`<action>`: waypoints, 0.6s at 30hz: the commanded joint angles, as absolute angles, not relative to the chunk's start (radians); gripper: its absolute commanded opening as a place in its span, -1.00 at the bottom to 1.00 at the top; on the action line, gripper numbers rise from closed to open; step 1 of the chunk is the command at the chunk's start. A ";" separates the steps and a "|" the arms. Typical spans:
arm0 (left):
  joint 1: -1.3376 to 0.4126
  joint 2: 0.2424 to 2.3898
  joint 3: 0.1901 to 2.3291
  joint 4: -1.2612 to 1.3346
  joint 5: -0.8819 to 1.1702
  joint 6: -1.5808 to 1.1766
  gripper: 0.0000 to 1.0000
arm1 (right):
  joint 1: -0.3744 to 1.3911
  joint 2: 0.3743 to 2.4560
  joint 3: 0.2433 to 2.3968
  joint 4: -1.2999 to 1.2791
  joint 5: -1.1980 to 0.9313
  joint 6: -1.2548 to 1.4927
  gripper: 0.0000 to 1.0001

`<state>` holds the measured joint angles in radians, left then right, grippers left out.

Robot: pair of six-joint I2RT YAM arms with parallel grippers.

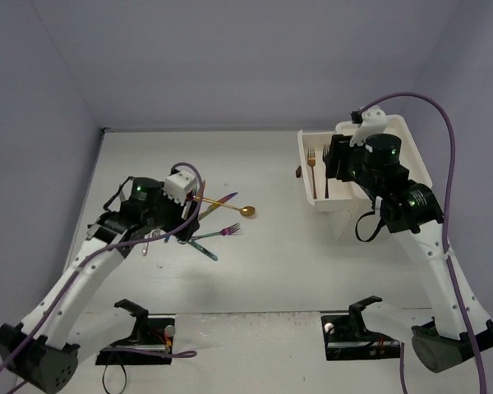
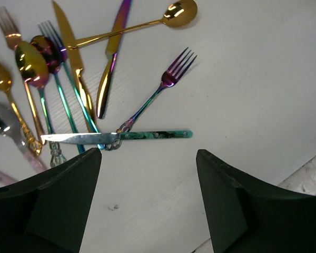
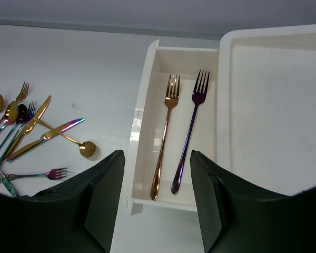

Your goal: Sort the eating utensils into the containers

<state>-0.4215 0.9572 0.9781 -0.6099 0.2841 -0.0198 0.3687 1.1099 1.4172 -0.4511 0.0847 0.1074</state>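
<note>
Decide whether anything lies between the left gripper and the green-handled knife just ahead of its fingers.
Nothing visible does: only bare table separates the left gripper from the green-handled knife. However, the purple fork has its handle end crossing the knife's middle, so it may get dragged along.

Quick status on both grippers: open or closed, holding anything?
Left gripper: open, holding nothing, with the knife just beyond its tips.
Right gripper: open, holding nothing, above the drawer.
</note>
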 commanded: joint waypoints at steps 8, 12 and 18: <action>-0.593 1.474 1.144 -0.582 0.296 0.239 0.31 | 0.373 0.940 1.257 -0.414 -0.028 0.116 0.09; -0.603 1.577 1.191 -0.584 0.267 0.280 0.23 | 0.373 0.921 1.214 -0.414 -0.056 0.115 0.13; -0.603 1.686 1.251 -0.610 0.245 0.329 0.18 | 0.373 0.895 1.188 -0.414 -0.071 0.113 0.14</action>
<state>-0.6048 1.6604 1.1728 -0.6105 0.2708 0.2583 0.3687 0.9184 1.1957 -0.4687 -0.0396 0.1112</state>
